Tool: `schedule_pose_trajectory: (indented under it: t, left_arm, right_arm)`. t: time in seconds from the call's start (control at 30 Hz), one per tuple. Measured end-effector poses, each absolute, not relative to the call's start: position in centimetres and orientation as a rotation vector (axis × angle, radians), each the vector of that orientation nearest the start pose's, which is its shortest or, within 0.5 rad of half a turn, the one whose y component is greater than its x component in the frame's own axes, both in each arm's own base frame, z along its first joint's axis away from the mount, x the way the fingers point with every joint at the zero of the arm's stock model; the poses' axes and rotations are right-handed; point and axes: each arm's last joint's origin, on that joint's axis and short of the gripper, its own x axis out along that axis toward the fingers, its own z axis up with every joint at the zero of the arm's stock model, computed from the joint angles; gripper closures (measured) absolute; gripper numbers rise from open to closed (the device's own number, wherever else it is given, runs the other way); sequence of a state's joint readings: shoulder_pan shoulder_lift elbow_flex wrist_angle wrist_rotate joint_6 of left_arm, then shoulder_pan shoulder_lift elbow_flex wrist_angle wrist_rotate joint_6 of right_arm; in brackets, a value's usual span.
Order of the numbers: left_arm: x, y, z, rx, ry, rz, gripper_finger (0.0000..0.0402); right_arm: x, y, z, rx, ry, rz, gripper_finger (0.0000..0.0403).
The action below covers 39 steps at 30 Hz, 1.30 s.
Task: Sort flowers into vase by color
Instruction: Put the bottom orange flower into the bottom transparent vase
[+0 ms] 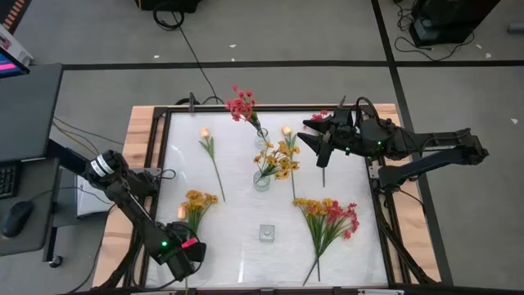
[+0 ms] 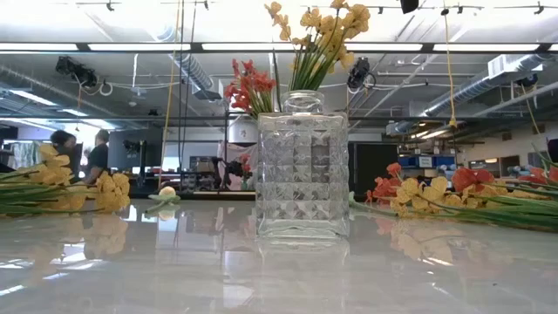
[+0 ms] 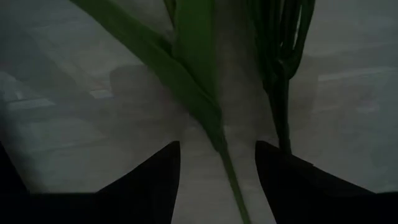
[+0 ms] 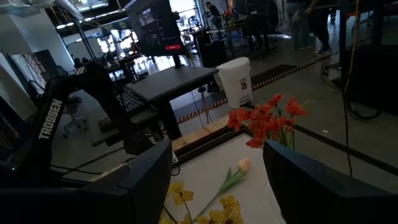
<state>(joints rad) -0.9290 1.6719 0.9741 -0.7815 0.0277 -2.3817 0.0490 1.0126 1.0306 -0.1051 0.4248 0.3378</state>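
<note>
Overhead, I can see two vases already filled: the red flowers [image 1: 241, 105] stand in a vase at the far middle of the surface [image 1: 237, 246], and the yellow flowers [image 1: 278, 157] stand in the vase [image 1: 261, 180] just nearer the centre. Loose stems lie around them: a peach bud [image 1: 205, 133] to the left, another peach bud [image 1: 286, 131] beside the yellow vase, a yellow bunch [image 1: 196, 200] at the near left, and a mixed red and yellow bunch [image 1: 329, 215] at the near right. A small square glass vase [image 1: 267, 233] sits empty at the near middle.

From surface level that square vase [image 2: 302, 166] stands in the middle of my picture and hides the two filled vases, so only their blossoms show above it; people stand far back in the room.

My left tool [image 1: 182, 251] is low at the near left edge over the yellow bunch's stems. Its wrist camera gives what the overhead cannot: the fingers [image 3: 155, 180] are spread, with a green stem [image 3: 211, 118] running between them, untouched.

My right tool [image 1: 321, 139] hangs above the far right of the surface, spread and holding nothing; its wrist camera looks across to the red flowers [image 4: 264, 118] and a peach bud [image 4: 243, 164].
</note>
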Motion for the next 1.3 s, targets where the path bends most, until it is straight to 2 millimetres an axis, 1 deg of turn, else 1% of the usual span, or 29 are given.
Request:
schedule_pose_trajectory:
  t: [0.17,0.43,0.7,1.03,1.3]
  left_arm:
    - [16.91,-22.55,15.8,-1.2,1.295,1.053,0.0221]
    - [17.13,-22.73,15.14,-1.188,1.297,1.065,0.0272]
    - [17.28,-22.66,15.13,-1.188,1.299,1.061,0.0302]
    - [17.24,-22.68,15.09,-1.185,1.319,1.062,0.035]
    - [17.19,-22.69,15.06,-1.184,1.336,1.065,0.0374]
  right_arm:
    - [21.82,-0.12,38.36,0.313,0.021,-0.386,0.0142]
    - [21.81,-0.12,38.36,0.313,0.022,-0.386,0.0142]
    - [21.82,-0.12,38.36,0.313,0.021,-0.386,0.0142]
    - [21.82,-0.12,38.36,0.313,0.021,-0.386,0.0142]
    - [21.82,-0.12,38.36,0.313,0.021,-0.386,0.0142]
